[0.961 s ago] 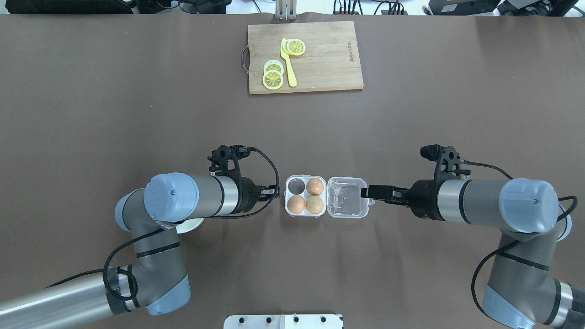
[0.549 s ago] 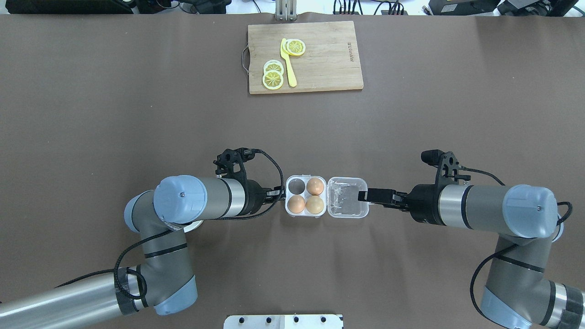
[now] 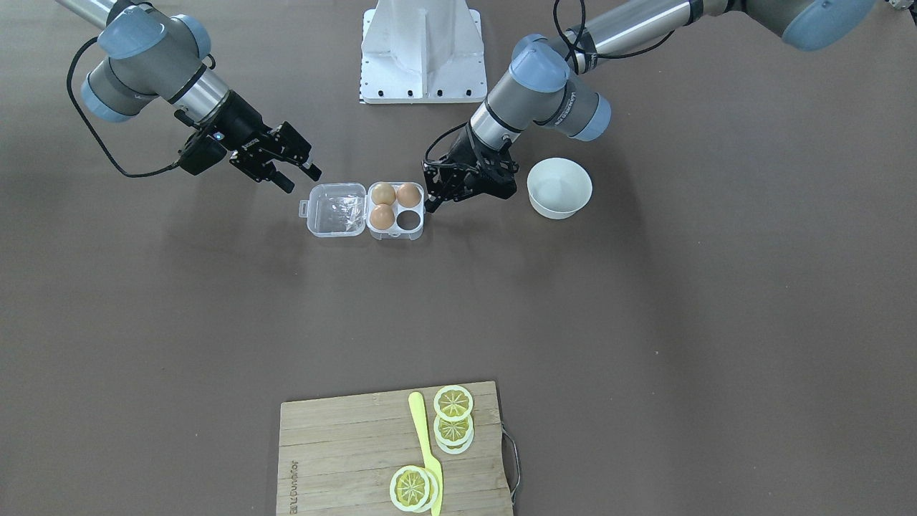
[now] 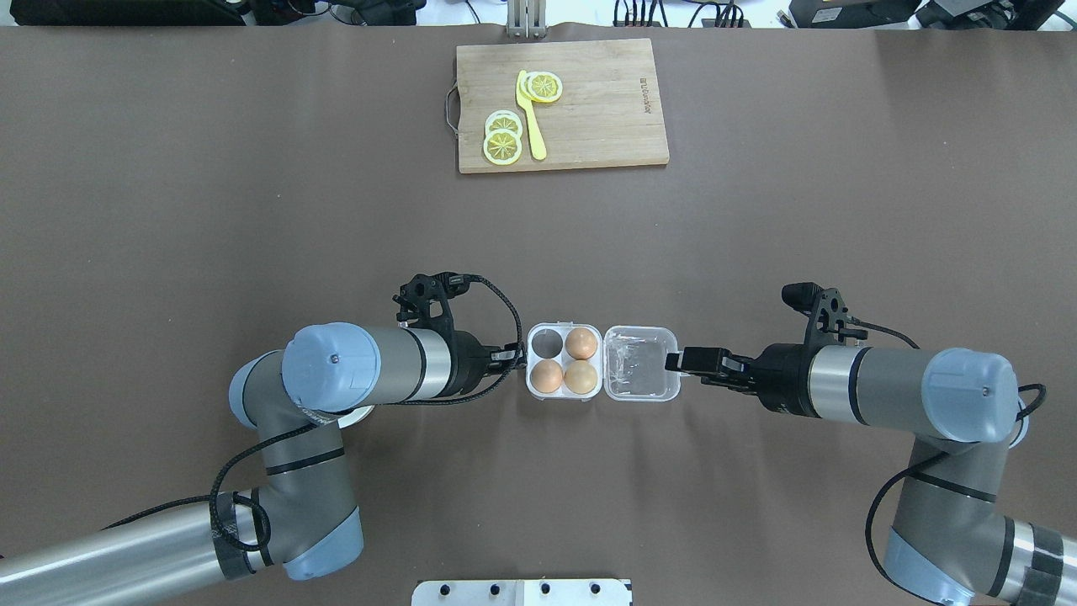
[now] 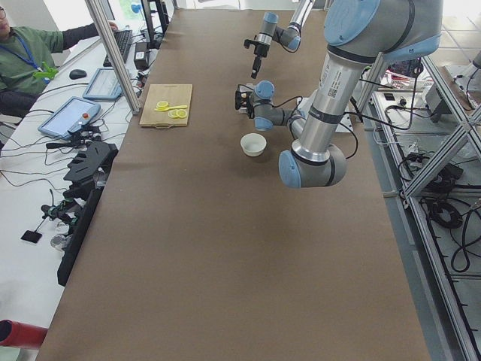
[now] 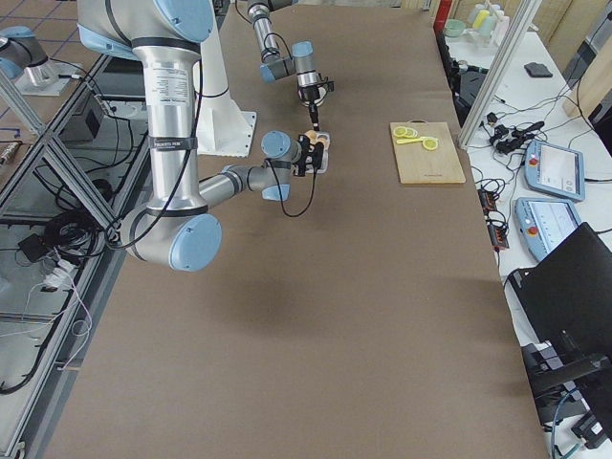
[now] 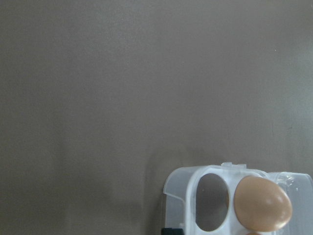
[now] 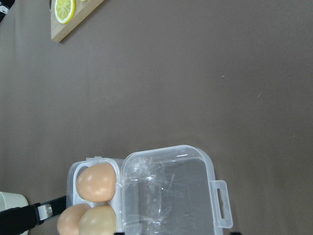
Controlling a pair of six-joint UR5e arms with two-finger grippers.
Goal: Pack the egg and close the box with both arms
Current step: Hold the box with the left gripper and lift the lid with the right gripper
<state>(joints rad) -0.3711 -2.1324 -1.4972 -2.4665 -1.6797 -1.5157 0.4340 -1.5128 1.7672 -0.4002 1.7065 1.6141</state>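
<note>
The clear box (image 4: 565, 362) lies open on the table, its lid (image 4: 641, 364) flat to the right. Three light-brown eggs fill three cells: one egg (image 4: 580, 343) at the back right and two (image 4: 546, 375) (image 4: 580, 377) in front. The back left cell (image 4: 545, 342) is empty. My left gripper (image 4: 515, 358) looks shut and empty, its tip at the box's left edge (image 3: 430, 203). My right gripper (image 3: 299, 178) is open and empty, low at the lid's tab (image 8: 219, 203).
A white empty bowl (image 3: 559, 188) stands behind my left wrist, mostly hidden under the arm in the overhead view. A wooden cutting board (image 4: 562, 105) with lemon slices and a yellow knife lies at the far edge. The white stand (image 3: 421, 50) is at the near edge.
My left gripper has barely moved, still at the box's left edge. My right arm has dropped a little toward the near side, its gripper staying at the lid's outer edge.
</note>
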